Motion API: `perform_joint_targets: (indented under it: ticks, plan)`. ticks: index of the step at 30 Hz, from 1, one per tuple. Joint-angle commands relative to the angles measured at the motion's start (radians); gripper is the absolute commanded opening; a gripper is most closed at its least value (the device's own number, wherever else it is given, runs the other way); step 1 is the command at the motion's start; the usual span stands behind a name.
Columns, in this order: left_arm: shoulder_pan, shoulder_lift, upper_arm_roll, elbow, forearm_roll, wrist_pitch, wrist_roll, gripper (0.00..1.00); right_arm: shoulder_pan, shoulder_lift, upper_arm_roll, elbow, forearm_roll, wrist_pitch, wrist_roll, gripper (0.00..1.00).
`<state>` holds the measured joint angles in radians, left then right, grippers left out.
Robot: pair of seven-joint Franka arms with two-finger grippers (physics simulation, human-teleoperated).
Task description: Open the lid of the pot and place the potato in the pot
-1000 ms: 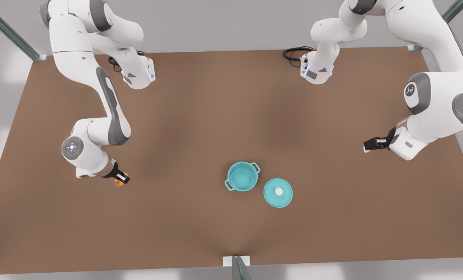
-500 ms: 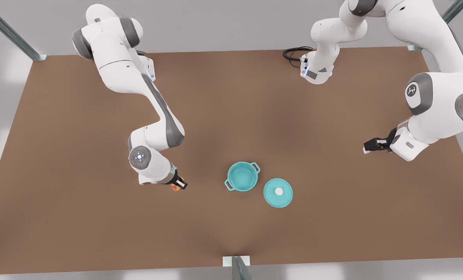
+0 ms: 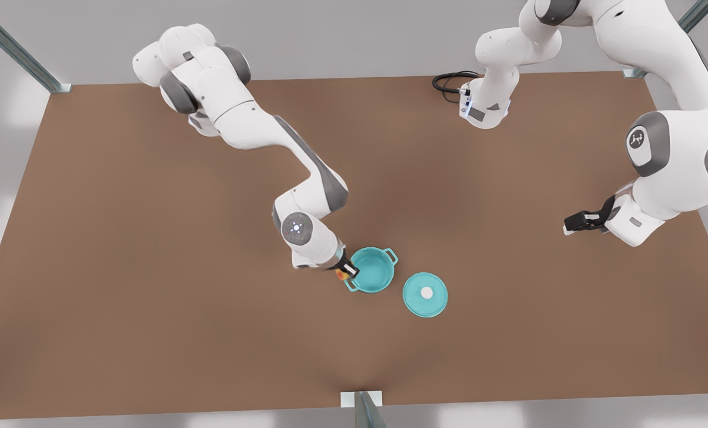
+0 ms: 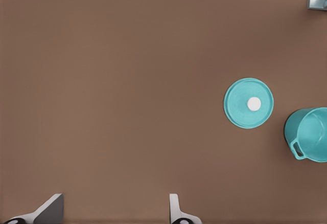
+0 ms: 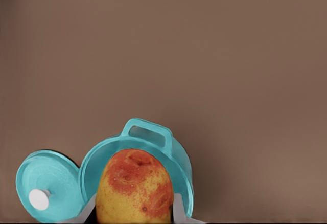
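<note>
1. Potato (image 5: 134,188), yellow-orange with a red patch, sits clamped between the two fingers of the right gripper (image 3: 346,270), which is the gripper at the front view's left-centre.
2. In the front view the right gripper hangs at the rim of the pot (image 3: 371,269), on the side toward the front view's left, with the potato (image 3: 342,274) showing as a small orange spot just under the fingers.
3. From the right wrist view the potato lies in front of the pot's (image 5: 180,162) open mouth, with one loop handle beyond it.
4. Pot stands upright and uncovered on the brown table (image 3: 151,297); its inside is teal, with two loop handles on opposite sides.
5. Pot lid (image 3: 425,293) lies flat on the table just beside the pot, toward the front view's right, white knob up; a thin gap separates them.
6. Left gripper (image 3: 575,223) hovers over the table well apart from pot and lid, at the front view's right; this arm waits.
7. In the left wrist view its fingertips (image 4: 174,208) stand wide apart with nothing between them, and the lid (image 4: 249,103) and pot (image 4: 309,134) lie farther off.
8. A black cable (image 3: 449,80) coils by the far arm base.
</note>
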<state>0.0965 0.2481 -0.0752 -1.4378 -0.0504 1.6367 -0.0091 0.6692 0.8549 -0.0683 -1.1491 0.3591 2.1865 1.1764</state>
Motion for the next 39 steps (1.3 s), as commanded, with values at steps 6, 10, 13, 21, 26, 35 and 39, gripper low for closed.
perform_joint_targets:
  ticks: [6,10,13,21,26,35,39]
  plan:
    - [-0.006,0.008,-0.003,0.000,0.030,0.000,0.008,1.00,0.030,0.098,-0.005,0.100,0.024,0.154,0.235,0.56]
    - [-0.006,0.008,-0.003,0.000,0.030,0.000,0.003,1.00,0.050,0.136,-0.005,0.115,0.038,0.271,0.252,0.56]
    - [-0.004,0.010,-0.003,0.000,0.027,0.000,0.004,1.00,0.061,0.136,-0.001,0.115,0.038,0.272,0.252,0.57]
    - [-0.006,0.010,-0.005,0.000,0.027,0.000,0.001,1.00,0.093,0.125,-0.002,0.077,0.044,0.230,0.250,0.57]
    - [-0.009,0.019,-0.006,0.023,0.024,-0.001,0.006,1.00,0.087,0.099,-0.002,0.017,0.046,0.230,0.239,0.58]
    - [-0.006,0.020,-0.005,0.023,0.023,-0.001,0.006,1.00,0.015,-0.034,-0.116,0.034,0.026,-0.089,0.051,1.00]
    - [-0.006,0.020,-0.006,0.022,0.021,-0.001,0.006,1.00,-0.422,-0.292,-0.105,-0.075,-0.326,-0.544,-0.729,1.00]
